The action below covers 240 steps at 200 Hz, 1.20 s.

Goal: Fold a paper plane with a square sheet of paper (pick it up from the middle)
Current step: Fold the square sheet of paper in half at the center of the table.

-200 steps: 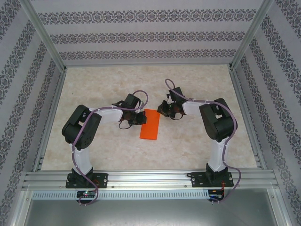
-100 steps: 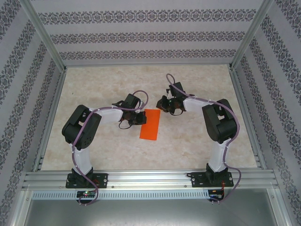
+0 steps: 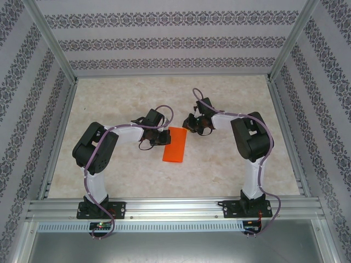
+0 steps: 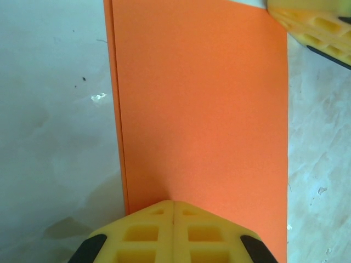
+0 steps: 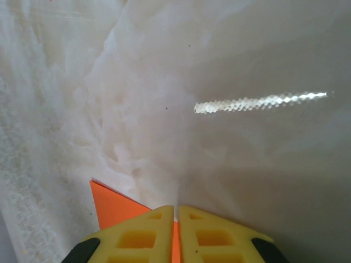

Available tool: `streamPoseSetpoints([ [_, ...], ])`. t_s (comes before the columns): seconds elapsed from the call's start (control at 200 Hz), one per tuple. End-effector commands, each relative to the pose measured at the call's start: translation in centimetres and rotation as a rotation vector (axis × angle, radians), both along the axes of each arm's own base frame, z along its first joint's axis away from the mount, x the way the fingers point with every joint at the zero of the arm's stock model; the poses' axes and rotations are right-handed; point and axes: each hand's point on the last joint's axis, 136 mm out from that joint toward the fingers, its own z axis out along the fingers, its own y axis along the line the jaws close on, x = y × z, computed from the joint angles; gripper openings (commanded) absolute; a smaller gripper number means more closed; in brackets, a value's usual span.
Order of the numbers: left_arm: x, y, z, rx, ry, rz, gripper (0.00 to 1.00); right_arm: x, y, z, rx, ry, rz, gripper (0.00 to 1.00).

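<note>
- 2 grippers meet at the paper: the right gripper has edged in to its far corner, while the left gripper stayed on its left edge.
- Both sets of jaws are closed, likely pressing the fold flat rather than pinching.
- The paper lies mid-table, a narrow orange rectangle in 2 layers.

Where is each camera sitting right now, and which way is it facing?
Top: above and behind, looking down on the table; both arms show, left fingers and right fingers at the orange paper.
Left wrist: looks along its closed fingers over the paper.
Right wrist: looks along its closed fingers over the table, one paper corner near.
Shared: the paper shows in all three.
</note>
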Motion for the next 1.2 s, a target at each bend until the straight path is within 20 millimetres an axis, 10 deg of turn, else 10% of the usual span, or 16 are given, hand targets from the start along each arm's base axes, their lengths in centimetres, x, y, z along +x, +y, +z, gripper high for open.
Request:
streamPoseSetpoints([
  [0.0,-2.8,2.0,-3.6,0.127,0.106,-0.009,0.0,0.2,-0.3,1.1,-0.01,-0.018,-0.009,0.12],
  [0.24,-2.9,2.3,-3.1,0.124,0.092,0.013,0.0,-0.4,0.7,6.8,0.085,-0.103,0.016,0.14],
  [0.754,-3.2,2.4,-3.7,0.123,0.096,0.0,0.0,-4.8,1.5,-1.4,0.051,0.038,0.036,0.13],
  [1.009,-3.1,2.5,-3.7,0.132,0.097,0.004,0.0,-5.4,2.1,4.4,0.098,-0.069,0.084,0.14],
  [1.194,-3.1,2.5,-3.2,0.13,0.094,0.006,0.0,-8.3,2.0,4.3,0.071,-0.062,0.099,0.14],
])
